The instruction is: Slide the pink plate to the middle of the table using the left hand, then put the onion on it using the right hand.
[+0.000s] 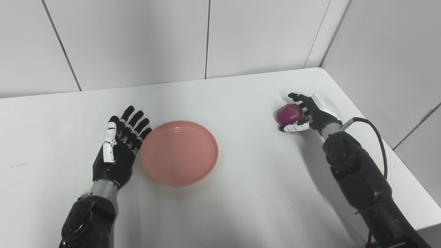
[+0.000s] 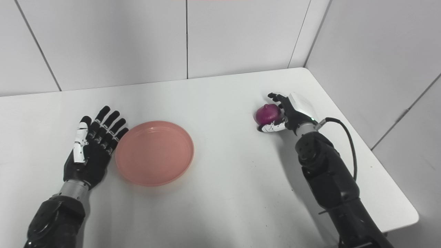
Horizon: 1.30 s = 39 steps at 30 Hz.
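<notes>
Left hand (image 1: 119, 148): flat, palm up, fingers (image 1: 132, 120) spread and straight, holding nothing; lying on the table (image 1: 241, 193) just beside the left rim of the plate, fingertips near or at its edge, contact not clear.

Plate (image 1: 179, 153): pink, round, shallow, upright, nothing on it; sitting left of the table's centre, well apart from the onion.

Onion (image 1: 288, 113): purple-red, round; near the right side of the table, toward the far corner, resting on or just above the surface — cannot tell which.

Right hand (image 1: 306, 113): open around the onion from its right side, fingers mostly straight along the far side, thumb (image 1: 293, 128) beneath the near side.

Cable (image 1: 375, 137): black, looping off the right wrist.

Walls (image 1: 137, 41): white panels behind and to the right.
</notes>
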Motion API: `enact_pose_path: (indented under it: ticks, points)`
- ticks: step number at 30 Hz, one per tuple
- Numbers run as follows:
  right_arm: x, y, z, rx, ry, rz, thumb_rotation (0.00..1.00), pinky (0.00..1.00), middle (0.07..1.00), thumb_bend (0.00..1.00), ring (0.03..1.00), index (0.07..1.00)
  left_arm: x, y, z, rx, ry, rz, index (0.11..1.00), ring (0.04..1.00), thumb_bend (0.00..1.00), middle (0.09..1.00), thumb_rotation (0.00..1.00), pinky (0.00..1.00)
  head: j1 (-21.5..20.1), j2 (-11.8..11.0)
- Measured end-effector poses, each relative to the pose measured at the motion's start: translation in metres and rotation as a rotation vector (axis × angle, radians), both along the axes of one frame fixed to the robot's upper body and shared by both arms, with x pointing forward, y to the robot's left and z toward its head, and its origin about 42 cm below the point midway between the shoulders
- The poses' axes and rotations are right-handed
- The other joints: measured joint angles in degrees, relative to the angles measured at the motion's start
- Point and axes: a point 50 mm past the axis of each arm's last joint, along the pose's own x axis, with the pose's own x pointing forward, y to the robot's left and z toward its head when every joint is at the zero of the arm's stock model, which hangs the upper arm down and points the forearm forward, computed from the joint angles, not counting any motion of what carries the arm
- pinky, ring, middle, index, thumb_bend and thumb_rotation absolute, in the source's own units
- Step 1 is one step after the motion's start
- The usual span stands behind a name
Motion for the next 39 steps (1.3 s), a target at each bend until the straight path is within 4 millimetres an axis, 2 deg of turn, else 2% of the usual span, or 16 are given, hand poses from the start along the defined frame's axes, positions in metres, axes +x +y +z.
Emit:
enact_pose_path:
  ticks: [4,6,8,12,20,32,36,39]
  points:
    - [0.0,0.001,0.001,-0.026,0.013,0.01,0.13,0.6,0.741,0.88,0.691,0.748,0.0,0.0,0.0,0.0,0.001,0.0,0.928,0.918,0.46,0.936,1.0,0.9,0.0,0.0]
    - [0.0,0.002,0.001,-0.033,0.015,0.014,0.11,0.51,0.641,0.82,0.585,0.642,0.0,0.0,0.0,0.0,0.001,0.001,0.929,0.918,0.46,0.936,1.0,0.9,0.0,0.0]
    - [0.0,0.002,0.002,-0.033,0.012,0.015,0.09,0.45,0.588,0.78,0.532,0.582,0.0,0.0,0.0,0.0,0.001,0.0,0.926,0.914,0.47,0.933,1.0,0.9,0.0,0.0]
    - [0.0,0.0,0.004,-0.029,0.003,0.012,0.1,0.38,0.535,0.73,0.474,0.534,0.0,0.0,0.0,0.0,0.001,0.0,0.93,0.918,0.46,0.936,1.0,0.9,0.35,0.0]
    - [0.0,0.0,0.003,-0.036,-0.01,0.013,0.11,0.35,0.478,0.67,0.426,0.486,-0.001,0.001,0.0,0.0,0.001,0.002,0.93,0.921,0.46,0.938,1.0,0.9,0.53,-0.09]
    - [-0.006,0.001,-0.002,-0.019,-0.052,0.029,0.07,0.39,0.5,0.64,0.463,0.483,-0.001,0.001,0.0,0.0,0.001,0.002,0.93,0.918,0.46,0.935,1.0,0.9,0.88,-0.35]
    - [-0.011,0.011,-0.002,0.005,-0.069,0.054,0.07,0.42,0.525,0.63,0.488,0.496,-0.001,0.001,0.0,0.001,0.001,0.003,0.928,0.917,0.46,0.935,1.0,0.9,0.97,-0.35]
    - [-0.013,0.02,0.003,0.02,-0.094,0.075,0.06,0.4,0.517,0.64,0.477,0.499,-0.001,0.0,0.0,0.002,0.001,0.001,0.928,0.916,0.46,0.934,1.0,0.9,1.23,-0.35]
